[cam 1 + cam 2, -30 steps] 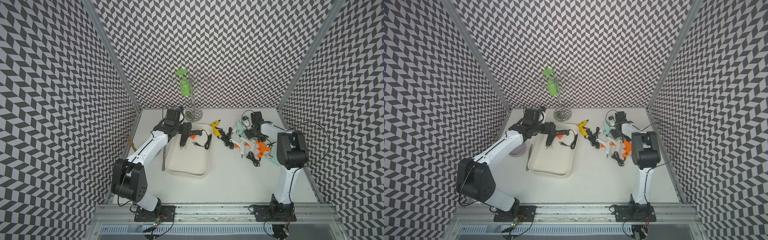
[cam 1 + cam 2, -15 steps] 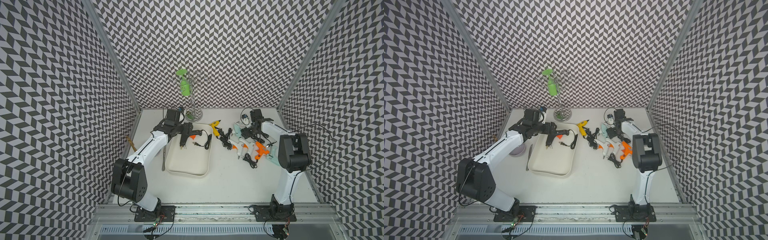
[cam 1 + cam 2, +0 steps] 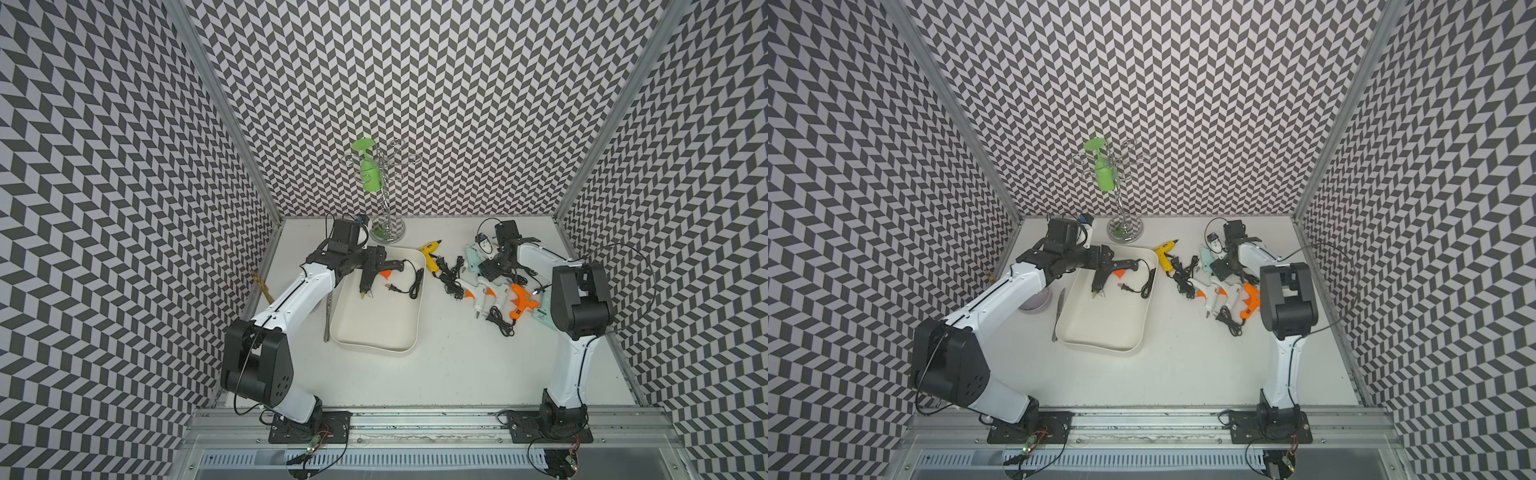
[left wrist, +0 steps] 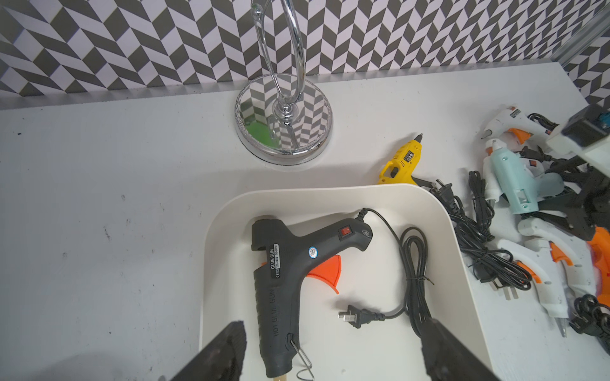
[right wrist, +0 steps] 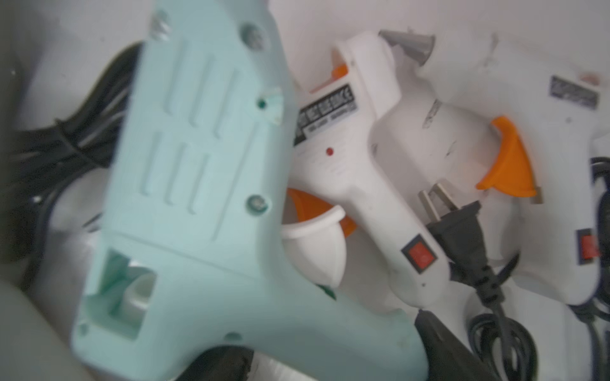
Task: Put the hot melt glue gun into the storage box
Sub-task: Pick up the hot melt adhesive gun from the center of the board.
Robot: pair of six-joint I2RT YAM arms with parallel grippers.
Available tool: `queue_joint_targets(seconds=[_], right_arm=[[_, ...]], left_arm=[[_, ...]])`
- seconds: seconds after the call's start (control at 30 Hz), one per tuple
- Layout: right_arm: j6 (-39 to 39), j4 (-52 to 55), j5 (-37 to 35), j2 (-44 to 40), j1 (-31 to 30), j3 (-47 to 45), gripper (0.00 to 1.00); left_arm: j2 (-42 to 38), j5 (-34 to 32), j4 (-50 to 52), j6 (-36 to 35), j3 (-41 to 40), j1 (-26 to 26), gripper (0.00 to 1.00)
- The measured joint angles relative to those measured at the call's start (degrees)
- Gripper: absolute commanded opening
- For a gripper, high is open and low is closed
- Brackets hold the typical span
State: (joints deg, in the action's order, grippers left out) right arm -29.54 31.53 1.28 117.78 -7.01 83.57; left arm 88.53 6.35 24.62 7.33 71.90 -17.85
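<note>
Left gripper point(image 4: 333, 330) stands wide open from where I sit, its fingers point(image 4: 231, 343) either side of the black glue gun point(image 4: 280, 283) and clear of it. That gun lies flat at the far end of the storage box point(image 3: 374, 328), centre frame in both top views, its cord coiled beside it. Right of centre, the right gripper point(image 3: 489, 270) sits low over a mint glue gun point(image 5: 198, 165) among white glue guns point(image 3: 478, 297); I cannot tell whether it grips. Farther back stands a chrome stand point(image 3: 386, 216).
</note>
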Motion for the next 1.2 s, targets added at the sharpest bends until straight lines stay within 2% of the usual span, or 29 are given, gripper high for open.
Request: queue_joint_targets(seconds=[0.13, 0.23, 0.43, 0.63, 0.97, 1.2], right_arm=[[0.09, -3.37, 1.18, -0.83, -0.74, -3.19, 0.61], [0.22, -5.60, 1.62, -1.70, -1.57, -5.25, 0.46], [1.05, -8.87, 1.81, -2.93, -2.67, -8.02, 0.25], [4.11, -9.73, 3.04, -5.66, -3.10, -10.95, 0.09], [8.15, -8.39, 9.20, -17.35, -4.15, -13.25, 0.02], [11.63, -8.79, 17.25, -22.62, -4.70, -13.25, 0.00]], left_arm=[[-0.28, 0.00, -0.04, -0.02, 0.00, 0.00, 0.87], [-0.37, 0.00, -0.07, 0.00, 0.00, 0.02, 0.87], [-0.37, 0.13, -0.09, 0.07, -0.02, 0.02, 0.87], [-0.74, 0.55, -0.20, 0.31, -0.74, 0.00, 0.87], [-4.50, 4.94, -4.55, 1.55, -3.78, 0.00, 0.88], [-7.74, 14.84, -14.36, 6.12, -8.94, 0.00, 0.95]])
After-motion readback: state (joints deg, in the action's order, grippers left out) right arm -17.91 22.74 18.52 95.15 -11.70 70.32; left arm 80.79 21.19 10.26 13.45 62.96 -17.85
